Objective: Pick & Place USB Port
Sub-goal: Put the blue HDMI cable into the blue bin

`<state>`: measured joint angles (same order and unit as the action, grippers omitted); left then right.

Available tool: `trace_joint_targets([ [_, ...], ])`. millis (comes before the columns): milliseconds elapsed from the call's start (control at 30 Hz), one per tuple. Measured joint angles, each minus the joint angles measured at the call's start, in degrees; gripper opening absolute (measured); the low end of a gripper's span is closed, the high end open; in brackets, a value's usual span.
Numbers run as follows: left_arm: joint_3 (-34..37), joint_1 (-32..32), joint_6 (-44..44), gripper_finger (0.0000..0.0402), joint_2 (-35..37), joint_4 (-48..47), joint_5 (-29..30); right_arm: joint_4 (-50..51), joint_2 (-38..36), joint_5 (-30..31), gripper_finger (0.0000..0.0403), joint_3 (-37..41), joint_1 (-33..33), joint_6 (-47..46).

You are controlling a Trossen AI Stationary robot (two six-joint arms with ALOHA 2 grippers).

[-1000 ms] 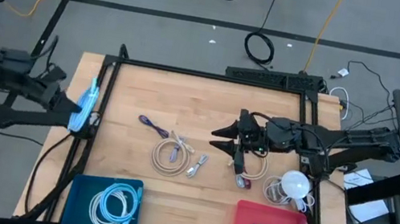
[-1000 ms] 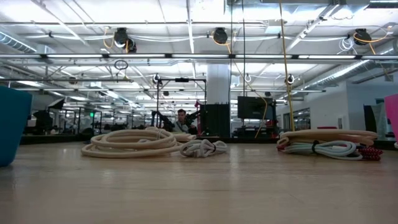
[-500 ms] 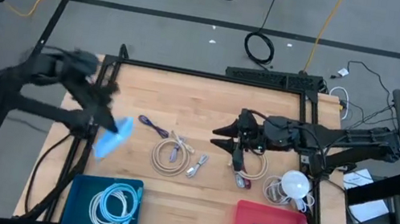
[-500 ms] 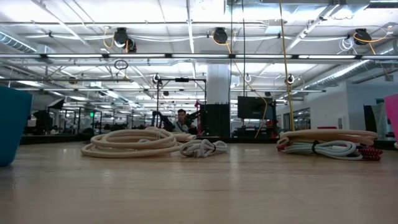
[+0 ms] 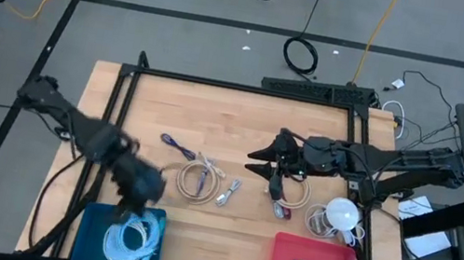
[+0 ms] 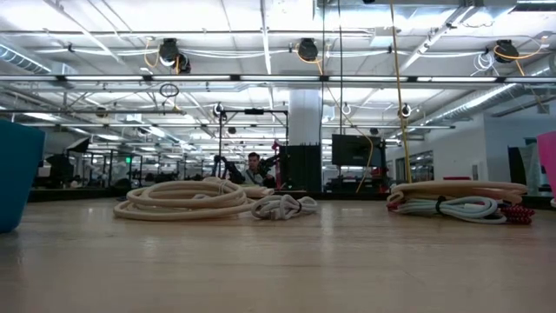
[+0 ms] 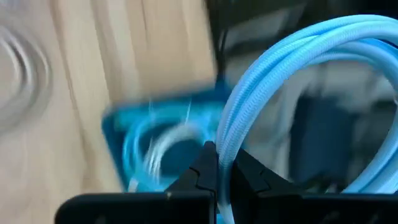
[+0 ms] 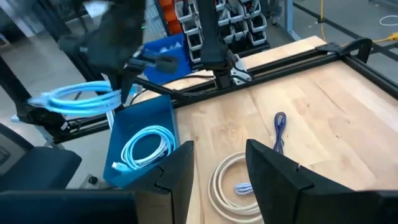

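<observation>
Gripping a light-blue cable (image 7: 292, 68) in fully closed jaws, the left gripper (image 5: 139, 188) was found just above the blue bin (image 5: 90, 220), judged ready for release there, where a similar pale coil (image 5: 131, 236) already lay. The held cable was seen as a braided, matte loop; its connector could not be made out. The right gripper (image 5: 275, 164) was noted waiting with fingers parted, empty, over a cream coiled cable (image 5: 195, 181) at mid-table.

Robotics lab — ceiling trusses (image 6: 261, 78), loose floor cables (image 5: 301, 55), framed worktable (image 5: 224, 233).
</observation>
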<state>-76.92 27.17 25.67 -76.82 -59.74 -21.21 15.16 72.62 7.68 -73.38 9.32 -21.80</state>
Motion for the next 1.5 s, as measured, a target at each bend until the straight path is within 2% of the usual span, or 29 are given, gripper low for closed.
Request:
trace_joint_targets([
  [133, -1.8, 7.1, -4.4, 0.0011, -4.4, -12.6, 8.3, 0.3, 0.0, -0.2, 0.0137, 0.2, 0.0, -1.1],
  [233, -1.8, 11.9, -9.6, 0.0011, -7.0, -17.1, 14.4, 0.2, 0.0, -0.2, 0.0137, 0.2, 0.0, -1.4],
  [367, -1.0, 15.4, -16.9, 0.0011, -9.9, -18.0, 15.9, 0.1, 0.0, -0.2, 0.0137, 0.2, 0.0, -1.4],
  [533, -0.4, 18.3, -19.0, 0.0011, -13.9, -15.0, 16.6, 0.2, 0.0, -0.2, 0.0137, 0.2, 0.0, -1.5],
  [633, 0.8, 20.7, -19.7, 0.0011, -15.8, -12.5, 19.7, 0.2, 0.0, -0.2, 0.0137, 0.2, 0.3, -1.9],
  [867, 7.7, 24.5, -16.1, 0.0011, -18.3, -4.1, 20.5, 0.2, 0.0, -0.2, 0.0137, 0.2, 1.9, -2.9],
  [1133, 14.8, 26.8, -9.9, 0.0011, -17.1, -3.0, 20.4, 0.1, 0.0, -0.2, 0.0137, 0.2, 3.6, -3.5],
  [1500, 15.6, 27.2, -2.4, 0.0046, -17.0, -0.4, 19.8, 0.1, 0.0, -0.2, 0.0137, 0.2, 4.3, -4.9],
])
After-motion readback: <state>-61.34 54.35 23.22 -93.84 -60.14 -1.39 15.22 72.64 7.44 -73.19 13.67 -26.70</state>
